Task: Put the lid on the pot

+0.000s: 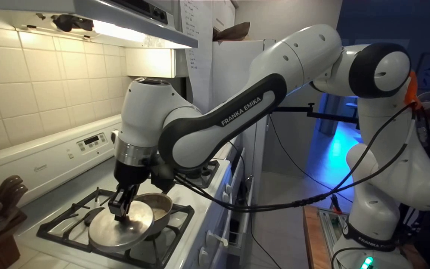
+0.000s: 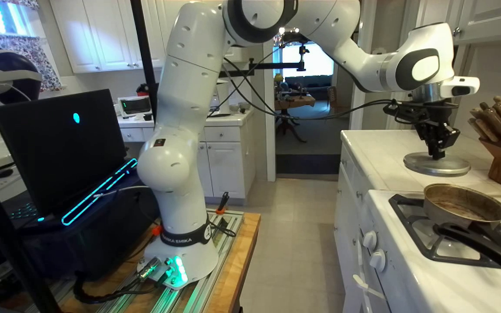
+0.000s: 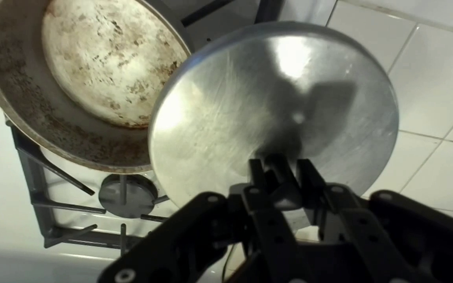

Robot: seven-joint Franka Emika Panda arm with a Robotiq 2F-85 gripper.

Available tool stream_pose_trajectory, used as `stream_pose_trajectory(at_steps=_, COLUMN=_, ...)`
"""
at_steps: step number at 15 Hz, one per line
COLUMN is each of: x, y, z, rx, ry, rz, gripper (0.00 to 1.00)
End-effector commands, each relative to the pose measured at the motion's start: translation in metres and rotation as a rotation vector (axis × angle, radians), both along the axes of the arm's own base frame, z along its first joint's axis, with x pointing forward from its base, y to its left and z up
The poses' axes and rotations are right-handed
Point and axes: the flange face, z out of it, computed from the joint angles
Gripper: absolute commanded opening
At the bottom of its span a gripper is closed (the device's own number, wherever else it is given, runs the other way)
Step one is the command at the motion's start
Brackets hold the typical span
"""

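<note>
On the left, a wooden knife block filled with brown-handled knives stands on the tiled tabletop, next to the white stove. Next comes the lid, round and pale silver, roughly level, held up at the near side of the stove. The fingers point down at its middle, drawn in narrow and holding it by the dark knob. Just to the right and a little farther off sits the pot, upright on the black grate, its spotted brown inside in plain sight and its black handle toward the far side. In the wrist view the lid hides part of the pot's rim; whether the two touch I cannot tell. Farther right, the white arm reaches across from its base, where green lights glow, and black cables hang slack beneath it.
</note>
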Motion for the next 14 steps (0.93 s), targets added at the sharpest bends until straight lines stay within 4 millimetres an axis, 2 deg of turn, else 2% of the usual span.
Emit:
stream_pose_trajectory(at_steps=1, x=-0.024, y=-0.032, z=0.003, rx=0.027, ry=-0.025, rz=-0.092, gripper=0.06)
stream_pose_trajectory(at_steps=4, x=-0.033, y=-0.053, z=0.004, rx=0.046, ry=-0.044, rz=-0.150, gripper=0.06)
stream_pose_trajectory(at_steps=5, x=-0.014, y=-0.041, z=-0.001, rx=0.035, ry=-0.016, rz=-0.110, gripper=0.26)
stream_pose_trajectory(at_steps=7, x=-0.020, y=-0.050, z=0.000, rx=0.042, ry=-0.022, rz=-0.130, gripper=0.26)
stream_pose_trajectory(at_steps=12, x=-0.025, y=-0.052, z=0.001, rx=0.043, ry=-0.020, rz=-0.135, gripper=0.26)
stream_pose_trajectory(at_steps=13, x=-0.025, y=-0.052, z=0.001, rx=0.043, ry=-0.021, rz=-0.135, gripper=0.06)
stream_pose_trajectory(at_steps=14, x=-0.022, y=-0.051, z=0.000, rx=0.046, ry=-0.020, rz=-0.131, gripper=0.06)
